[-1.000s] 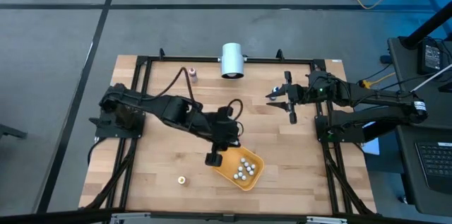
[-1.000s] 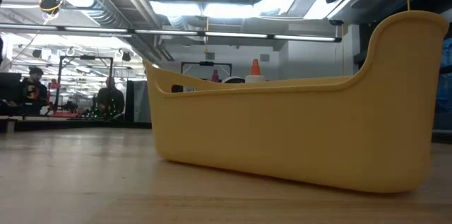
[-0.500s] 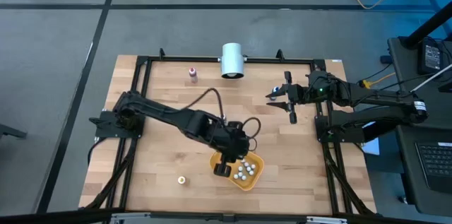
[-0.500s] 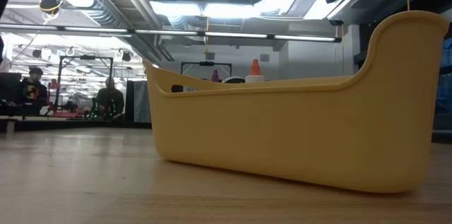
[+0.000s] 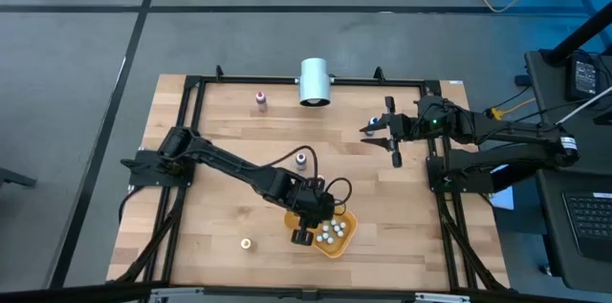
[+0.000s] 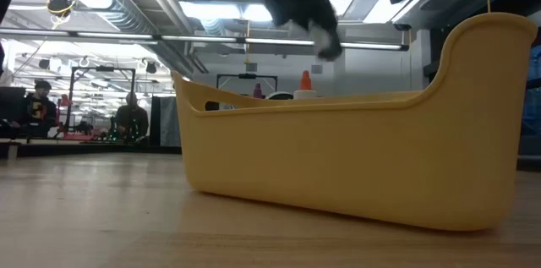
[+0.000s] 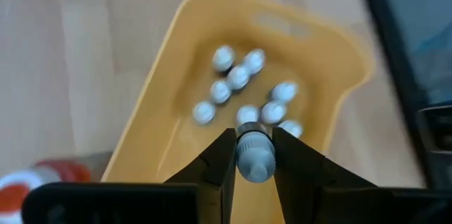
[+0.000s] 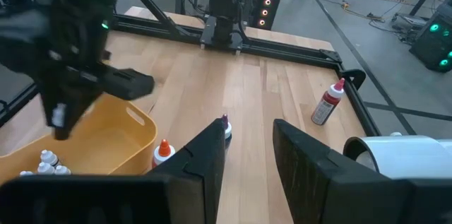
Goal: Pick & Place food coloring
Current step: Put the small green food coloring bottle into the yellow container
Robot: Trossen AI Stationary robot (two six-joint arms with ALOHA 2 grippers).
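Observation:
The orange tray (image 5: 342, 236) sits near the table's front, with several whitish-topped food coloring bottles (image 7: 240, 90) in it. My left gripper (image 5: 304, 234) hangs over the tray's left end, shut on one small bottle (image 7: 254, 159). In the low view it shows blurred above the tray's rim (image 6: 306, 23). Loose bottles stand upright on the table: a pink-topped one (image 5: 260, 100), a purple-topped one (image 5: 301, 159), a yellow-topped one (image 5: 247, 244) and a red-topped one (image 8: 163, 151) beside the tray. My right gripper (image 5: 382, 140) waits open at the far right, high above the table. My left gripper pinches the small bottle between its two fingers, at the ridged whitish cap end (image 7: 245, 155). The fingers slant down from the table's left side toward the tray. The bottle is lifted clear, over the tray's inside above the other bottles.
A big white cylinder (image 5: 314, 81) lies at the far edge. A blue-topped bottle (image 5: 371, 121) stands by my right gripper. A black frame (image 5: 191, 131) borders the table. Bare wood lies left of the tray. People stand far off in the room (image 6: 131, 116).
My left gripper has gone down and slightly toward the table's near side, from beside the tray's left end to over its inside, carrying the bottle. It has sunk into the low view from above. The arm has stretched out, uncovering the purple-topped bottle. The tray has kept still.

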